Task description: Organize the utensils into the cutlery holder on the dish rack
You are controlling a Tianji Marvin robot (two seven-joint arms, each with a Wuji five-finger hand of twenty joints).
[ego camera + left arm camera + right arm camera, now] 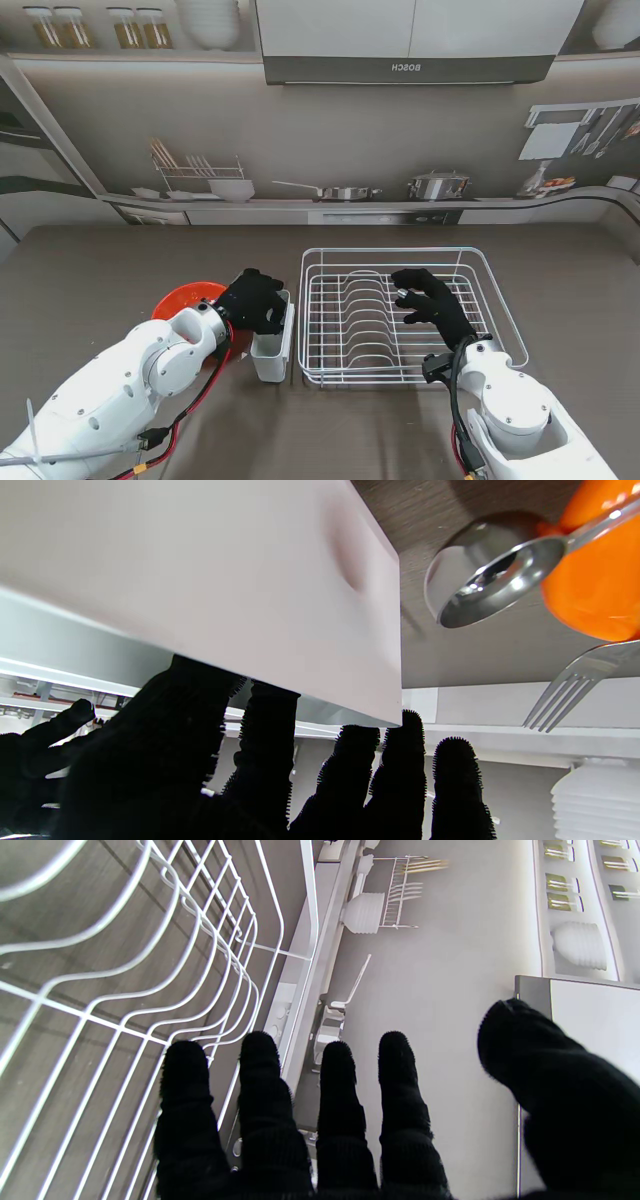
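Currently, the brown table (120,270) carries every task item. The white wire dish rack (505,310) sits right of centre on it, with its plate slots running across the middle. The white cutlery holder (270,360) hangs on the rack's left side, touching the rack wall; its opening faces up, and nothing can be made out inside it.

An orange plate (185,298) lies on the table just left of the holder, partly covered by the left forearm. In the left wrist view, a metal spoon (492,575) rests with its handle on the plate's rim and its bowl over the table, and a fork (570,685) projects past the plate edge beside it. Both utensils are outside the holder.

The left hand (255,302) is positioned over the holder's far end, against its left wall. In the left wrist view its fingers (265,740) are spread and reach up to the holder's white side; no utensil is visible in the hand, though whether the fingers press on the holder cannot be confirmed.

The right hand (430,303) is above the middle of the rack, palm facing left. In the right wrist view its fingers (257,1075) are extended and apart, with the thumb set off to one side, holding nothing.
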